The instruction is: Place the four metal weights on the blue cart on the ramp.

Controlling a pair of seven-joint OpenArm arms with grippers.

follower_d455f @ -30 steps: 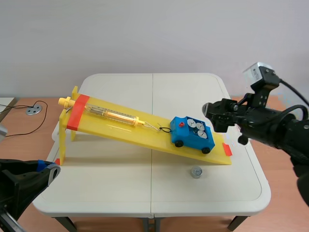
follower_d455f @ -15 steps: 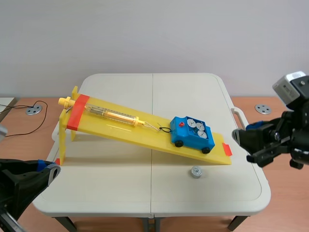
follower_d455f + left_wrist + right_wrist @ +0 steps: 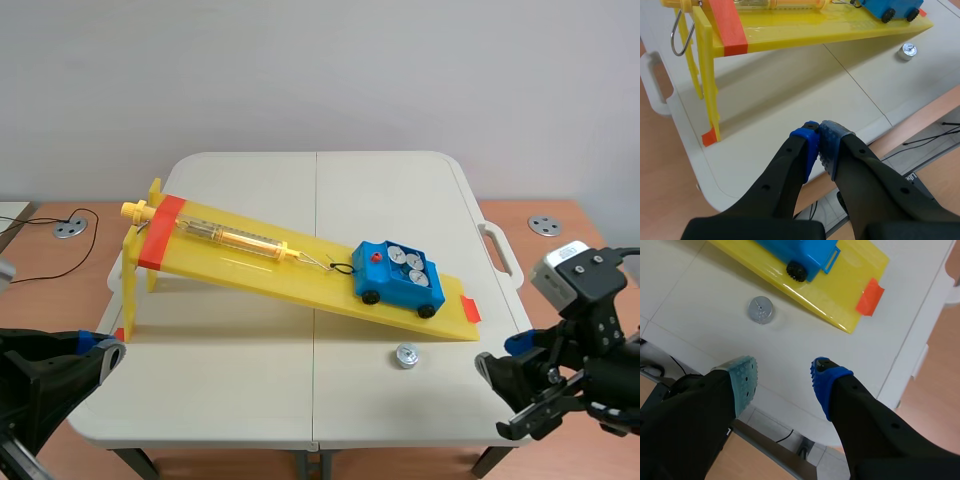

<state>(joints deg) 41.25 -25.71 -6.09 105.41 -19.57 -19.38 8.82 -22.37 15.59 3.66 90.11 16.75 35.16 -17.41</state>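
Nearest the robot, the right pincer (image 3: 782, 377) hangs released, its 2 pads partly apart, low over the near right edge of the worktop (image 3: 250, 380). The left pincer (image 3: 819, 145) is clenched on nothing, parked off the near left corner and out of the job.

Just ahead of the right pincer and a little to one side lies the loose metal weight (image 3: 760, 309). It sits flat on the worktop, close beside the low end of the yellow ramp (image 3: 250, 265) but not touching it. This looks like the last of the 4 to go. The step in hand is to pick it up.

To do it well, centre the pincer over the disc first, then come straight down so 1 pad lands on each side. Drop low enough to catch the rim, since the weight is short and smooth and likely to squirt out of a shallow pinch. Lift well clear before crossing the ramp's edge.

Further on, the blue cart (image 3: 398, 277) stands on the lower ramp with 3 weights (image 3: 415, 262) already in its top. It seems tethered by a thin hook to the spring tube (image 3: 235, 238) running upslope. Lower the disc gently into the free spot, because a push could roll the cart.
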